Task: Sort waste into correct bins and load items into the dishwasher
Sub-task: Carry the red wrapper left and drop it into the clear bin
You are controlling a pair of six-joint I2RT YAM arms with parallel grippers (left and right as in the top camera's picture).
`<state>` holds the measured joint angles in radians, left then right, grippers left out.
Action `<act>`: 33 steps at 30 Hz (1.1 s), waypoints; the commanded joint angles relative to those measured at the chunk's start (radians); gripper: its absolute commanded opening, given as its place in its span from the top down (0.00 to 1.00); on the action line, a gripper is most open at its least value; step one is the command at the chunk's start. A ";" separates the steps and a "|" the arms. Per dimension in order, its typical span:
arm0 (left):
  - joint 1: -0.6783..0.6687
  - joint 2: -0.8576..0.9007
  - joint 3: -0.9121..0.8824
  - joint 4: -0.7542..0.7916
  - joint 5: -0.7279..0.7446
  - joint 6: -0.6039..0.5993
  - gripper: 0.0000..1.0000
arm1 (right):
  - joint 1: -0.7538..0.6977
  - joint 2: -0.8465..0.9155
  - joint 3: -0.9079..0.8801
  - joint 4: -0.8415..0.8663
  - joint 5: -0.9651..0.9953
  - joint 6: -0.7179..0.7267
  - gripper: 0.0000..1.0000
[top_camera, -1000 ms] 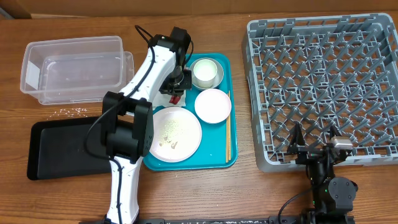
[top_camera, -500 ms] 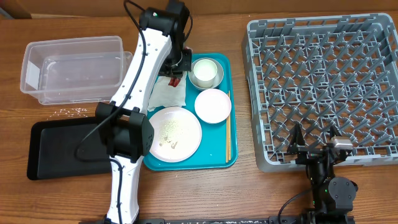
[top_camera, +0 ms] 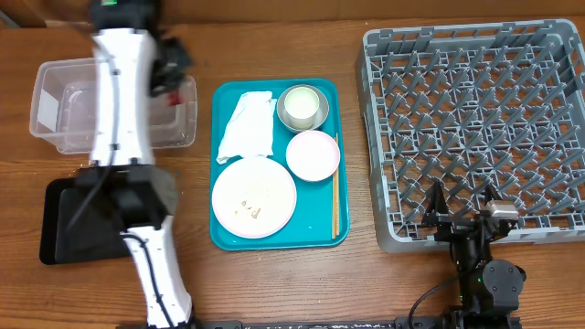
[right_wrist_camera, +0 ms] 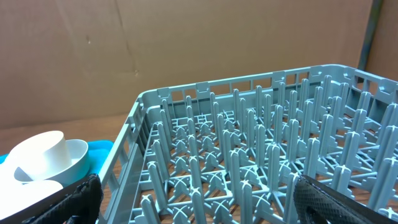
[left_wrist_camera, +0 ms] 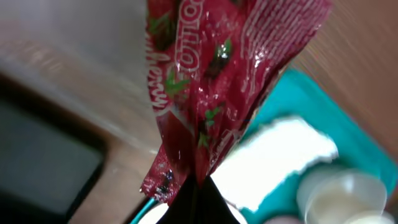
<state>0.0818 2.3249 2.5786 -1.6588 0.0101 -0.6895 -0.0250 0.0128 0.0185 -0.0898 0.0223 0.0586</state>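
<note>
The jaws of the left gripper (left_wrist_camera: 200, 190) were clamped on the one red wrapper (left_wrist_camera: 211, 81), its long axis stretched away from them; those of the right gripper (top_camera: 462, 208) were spread wide.

The only lettering stands on the red wrapper (left_wrist_camera: 211, 81), seen close up in the left wrist view. Large white block letters run across its upper part and are cut off at the top of the view. The strokes look like "OLLO" or "oIIo", and the whole word cannot be made out. A line of white script runs down the wrapper's left edge, creased and blurred, but legible as "cherry". Rows of fine white print lie on the upper right side, too small and smeared to read. Small green leaf motifs sit among the lettering.
</note>
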 commanded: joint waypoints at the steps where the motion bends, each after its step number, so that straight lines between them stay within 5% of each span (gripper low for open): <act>1: 0.093 0.003 0.020 -0.021 0.002 -0.289 0.96 | -0.003 -0.010 -0.010 0.006 -0.005 -0.003 0.00; 12: 0.206 0.004 0.019 0.026 0.009 -0.326 0.85 | -0.003 -0.010 -0.010 0.006 -0.005 -0.003 0.00; 14: 0.206 0.004 0.019 0.045 0.009 -0.332 0.64 | -0.003 -0.010 -0.010 0.006 -0.005 -0.003 0.00; 15: 0.206 0.004 0.019 0.057 0.008 -0.330 0.43 | -0.003 -0.010 -0.010 0.006 -0.005 -0.003 0.00; 17: 0.205 0.004 0.019 0.066 0.009 -0.327 0.31 | -0.003 -0.010 -0.010 0.006 -0.005 -0.003 0.00; 19: 0.203 0.004 0.019 0.060 0.018 -0.292 0.29 | -0.003 -0.010 -0.010 0.006 -0.005 -0.003 0.00; 27: 0.128 0.003 0.019 0.061 0.259 0.190 0.28 | -0.003 -0.010 -0.010 0.006 -0.005 -0.003 0.00; 33: -0.014 0.003 0.020 0.069 0.259 0.238 0.31 | -0.003 -0.010 -0.010 0.006 -0.005 -0.003 0.00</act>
<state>0.1448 2.3249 2.5786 -1.5982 0.2241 -0.5480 -0.0250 0.0128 0.0185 -0.0898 0.0219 0.0589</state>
